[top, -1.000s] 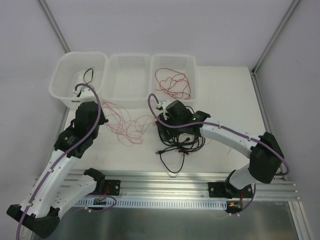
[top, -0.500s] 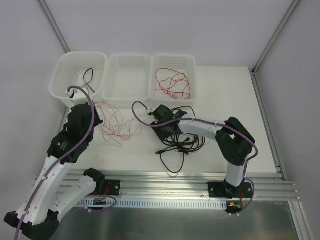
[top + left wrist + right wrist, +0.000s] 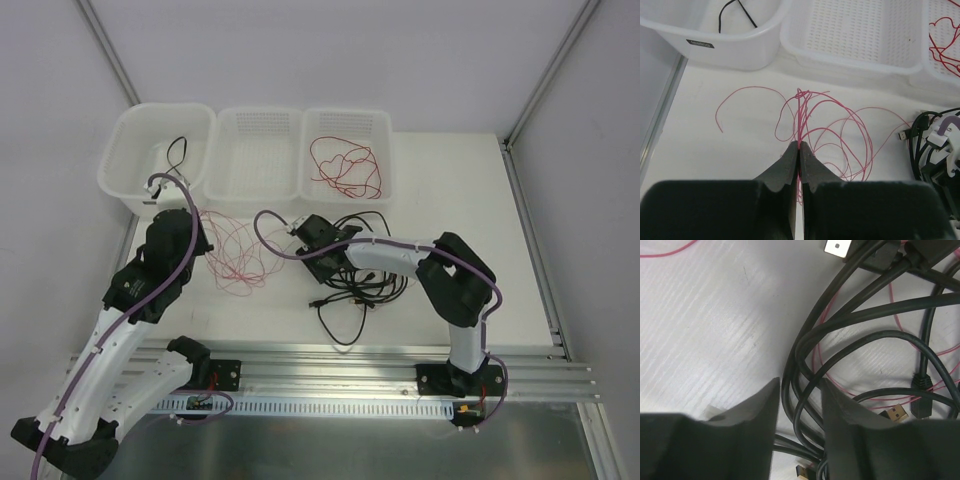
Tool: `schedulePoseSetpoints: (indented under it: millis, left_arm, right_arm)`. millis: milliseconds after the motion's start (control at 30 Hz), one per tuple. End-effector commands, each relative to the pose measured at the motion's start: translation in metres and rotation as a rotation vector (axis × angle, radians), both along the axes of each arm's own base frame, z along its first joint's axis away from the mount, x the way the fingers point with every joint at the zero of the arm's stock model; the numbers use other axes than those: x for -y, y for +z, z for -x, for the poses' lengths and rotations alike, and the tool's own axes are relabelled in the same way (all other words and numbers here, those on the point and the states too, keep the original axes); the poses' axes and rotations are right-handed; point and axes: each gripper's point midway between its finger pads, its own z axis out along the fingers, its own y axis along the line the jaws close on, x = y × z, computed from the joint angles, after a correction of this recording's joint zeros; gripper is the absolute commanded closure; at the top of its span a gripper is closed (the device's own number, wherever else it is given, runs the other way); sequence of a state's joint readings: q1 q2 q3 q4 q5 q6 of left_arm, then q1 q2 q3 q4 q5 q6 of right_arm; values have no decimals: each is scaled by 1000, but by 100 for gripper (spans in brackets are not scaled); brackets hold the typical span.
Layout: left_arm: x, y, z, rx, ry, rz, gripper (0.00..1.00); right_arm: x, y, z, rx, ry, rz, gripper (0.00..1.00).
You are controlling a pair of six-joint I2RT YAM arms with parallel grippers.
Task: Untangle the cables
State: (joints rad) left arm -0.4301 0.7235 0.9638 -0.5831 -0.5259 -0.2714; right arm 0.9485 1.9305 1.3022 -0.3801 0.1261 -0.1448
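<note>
**Left pincer pinched the pink wire, right one straddled the black heap**

The left pincer (image 3: pixel 798 146) was clamped tight, jaws together on one upright strand of the pink wire (image 3: pixel 799 112). I'd judge that hold was meant to draw the fine loop out and away from the pile. Outward from there the wire fanned in loose rings across the surface (image 3: pixel 695 150), its far loops reaching right to the black cables (image 3: pixel 791 367).

Over to the right pincer (image 3: pixel 799 384): jaws apart by a modest gap, set astride the curved edge of the black cables, not visibly squeezing them. Steadying the heap so the pink could slip free looked the likely reason, since pink strands threaded under the black ones there.

Beyond, a tub (image 3: pixel 740 50) held one black lead (image 3: pixel 747 14), and a basket (image 3: pixel 345 113) held a red wire (image 3: pixel 345 165). Those seemed sorted already, with this knot left to do.
</note>
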Motion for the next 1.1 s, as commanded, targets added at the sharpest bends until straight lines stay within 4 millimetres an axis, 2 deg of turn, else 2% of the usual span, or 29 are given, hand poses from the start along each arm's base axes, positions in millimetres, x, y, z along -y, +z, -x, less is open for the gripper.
schedulePoseSetpoints:
  millis: [0,100,167,233,267,300,333,367,467,500,600,633,700,733,767,800,833,867,933,967,1033,1067]
  left_arm:
    - [4,-6,0,-6,-5,33,100]
    - [6,-12,0,-24,-12,41,100]
    - [8,-14,0,-30,-18,50,100]
    - [8,-15,2,-27,-19,54,100]
    - [9,-15,2,-26,-20,56,100]
    - [7,-15,2,-25,-16,53,100]
    - [7,-15,3,-25,-15,52,100]
    - [7,-17,2,-29,-16,47,100]
    - [5,-21,2,-39,-3,38,100]
    - [5,-25,1,-49,1,32,100]
    - [3,-35,-2,-77,21,16,100]
    - [2,-37,-3,-87,28,9,100]
    - [2,-49,-5,-123,40,-7,100]
    - [2,-51,-6,-131,45,-10,100]
    - [3,-57,-8,-152,50,-11,100]
    - [3,-62,-8,-165,50,-15,100]
    - [4,-66,-9,-179,53,-15,100]
    - [5,-72,-10,-200,54,-21,100]
    - [6,-79,-11,-222,56,-28,100]
    - [6,-85,-12,-245,59,-38,100]
    - [8,-91,-13,-267,58,-43,100]
    - [9,-97,-13,-292,52,-47,100]
  right_arm:
    - [7,-30,22,-68,44,66,53]
    - [7,-37,30,-93,62,86,45]
    - [10,-45,34,-106,64,114,44]
    - [14,-51,38,-114,61,128,48]
    - [14,-52,38,-107,54,129,53]
    - [19,-53,39,-101,49,143,63]
    - [20,-51,38,-92,48,144,68]
    - [22,-47,38,-81,53,147,82]
    - [25,-15,34,-30,64,130,99]
    - [21,11,31,11,80,88,99]
    - [22,65,29,73,101,31,99]
    - [23,100,27,131,111,-23,99]
    - [26,149,27,197,121,-82,99]
    - [33,185,29,255,135,-139,99]
    - [36,211,29,290,137,-176,99]
    - [40,229,31,317,139,-206,99]
    - [51,255,35,363,141,-251,99]
    - [57,276,34,400,130,-289,99]
    - [71,304,37,456,110,-345,99]
    - [85,328,41,508,89,-406,99]
    - [98,346,41,564,59,-455,99]
    - [114,361,45,612,30,-492,99]
